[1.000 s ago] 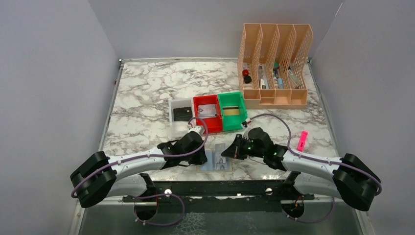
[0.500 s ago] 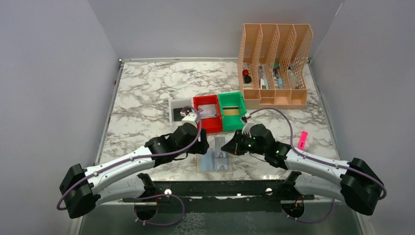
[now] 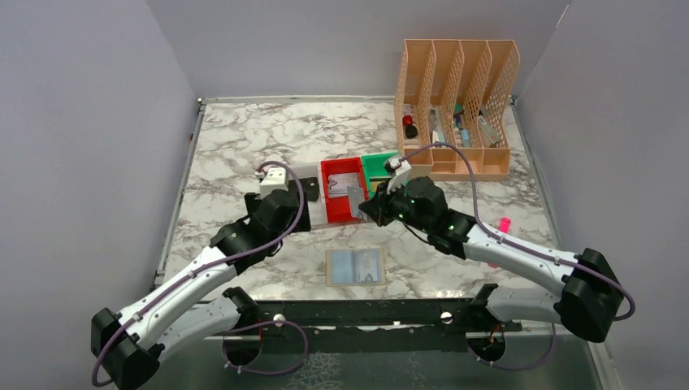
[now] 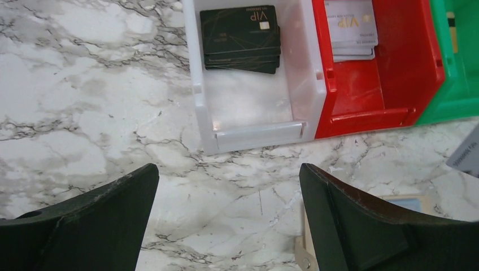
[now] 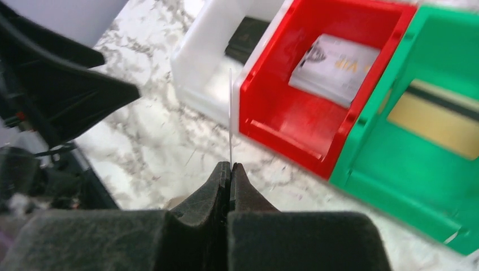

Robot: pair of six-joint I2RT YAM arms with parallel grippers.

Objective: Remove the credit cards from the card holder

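The card holder [image 3: 355,266] lies open and flat near the front edge, tan rim and blue-grey inside; its corner [image 4: 304,251] shows by my left finger. My right gripper [image 3: 365,210] is shut on a silvery grey credit card [image 3: 355,197], held upright just before the red tray [image 3: 329,213]. In the right wrist view the card [image 5: 230,107] shows edge-on above the gripper [image 5: 230,165]. My left gripper [image 3: 299,218] hangs open and empty above the marble in front of the white tray [image 4: 257,135]; its fingertips [image 4: 144,175] stand wide apart. Black credit cards [image 4: 240,38] lie in that tray.
The red tray [image 4: 361,116] holds silvery cards [image 4: 351,25]. The green tray [image 5: 395,164] holds a gold card [image 5: 440,116]. A peach file organiser [image 3: 455,106] stands at the back right. A pink object [image 3: 504,224] lies beside my right arm.
My left gripper opened and drew back from the card holder to the white tray. My right gripper moved up from the holder to the red tray with the card in it.
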